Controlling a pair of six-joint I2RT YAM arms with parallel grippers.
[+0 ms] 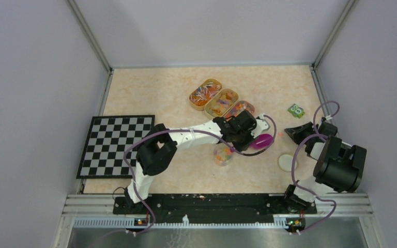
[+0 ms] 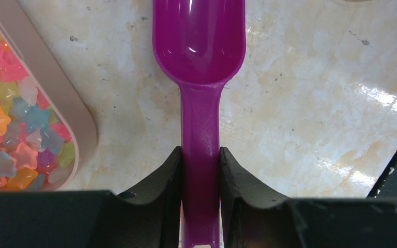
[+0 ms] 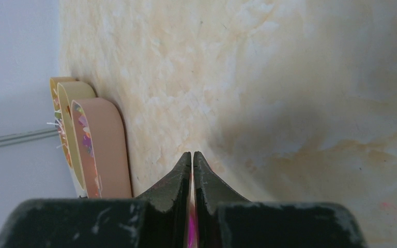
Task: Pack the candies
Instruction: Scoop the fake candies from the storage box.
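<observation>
The candies (image 1: 205,94) fill three oval trays at the back of the table, and more lie in a small clear round tub (image 1: 222,155) under the left arm. My left gripper (image 1: 244,132) is shut on the handle of the purple scoop (image 1: 262,140). In the left wrist view the left gripper (image 2: 200,152) clamps the handle and the bowl of the scoop (image 2: 199,41) is empty above bare table. Star-shaped candies (image 2: 10,134) show in a pink tray at the left there. My right gripper (image 1: 292,133) hangs at the right, and the right gripper (image 3: 192,155) is shut with nothing between its tips.
A white round disc (image 1: 288,163) lies near the right arm. A small green item (image 1: 296,110) sits at the back right. A checkerboard (image 1: 116,145) lies at the left edge. The oval trays (image 3: 101,150) show edge-on in the right wrist view.
</observation>
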